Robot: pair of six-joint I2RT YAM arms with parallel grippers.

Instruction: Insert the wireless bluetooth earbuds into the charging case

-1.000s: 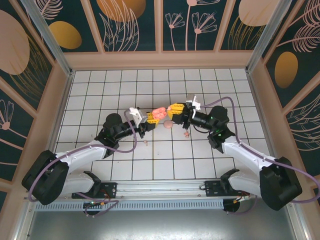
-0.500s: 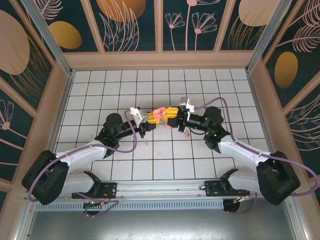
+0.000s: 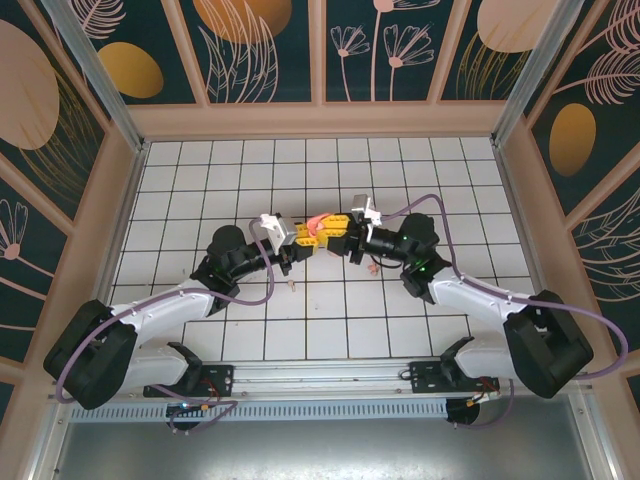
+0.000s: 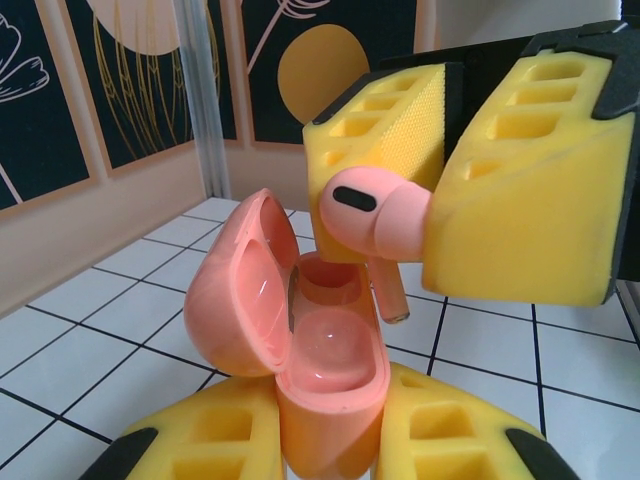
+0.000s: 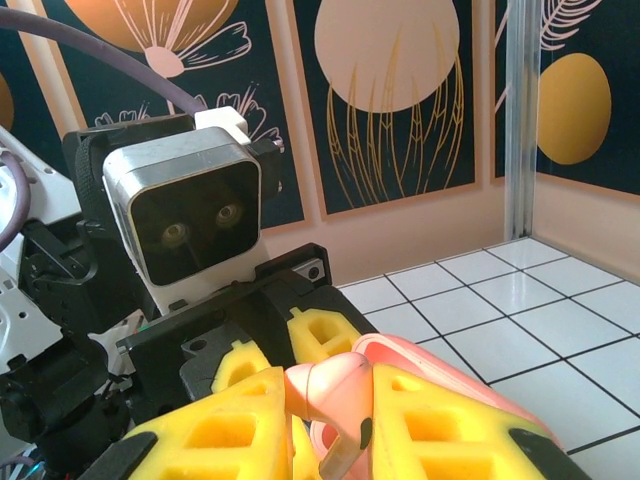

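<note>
Both arms meet above mid-desk (image 3: 300, 320), pads nearly touching.

- My left hand (image 4: 325, 450) is clenched on the base of the charging case (image 4: 325, 385), holding it upright off the tiles. Its lid (image 4: 240, 290) is swung open to the left in my left wrist view, mouth facing up.
- My right hand (image 4: 425, 200) is clenched on one earbud (image 4: 375, 215), pinched by its head between the foam pads.
- Key relation: the earbud hangs just above the case mouth and a little off to the side away from the lid. Its stem (image 4: 392, 295) points down with a slight tilt, tip near the rim and apart from it, beside the farther well (image 4: 325, 278) rather than over it.
- Long axis of the stem is close to the well's own line, I judge.
- Right hand does the travel: a small shift toward the lid, then straight down. Risk: the stem catching the rim.
</note>
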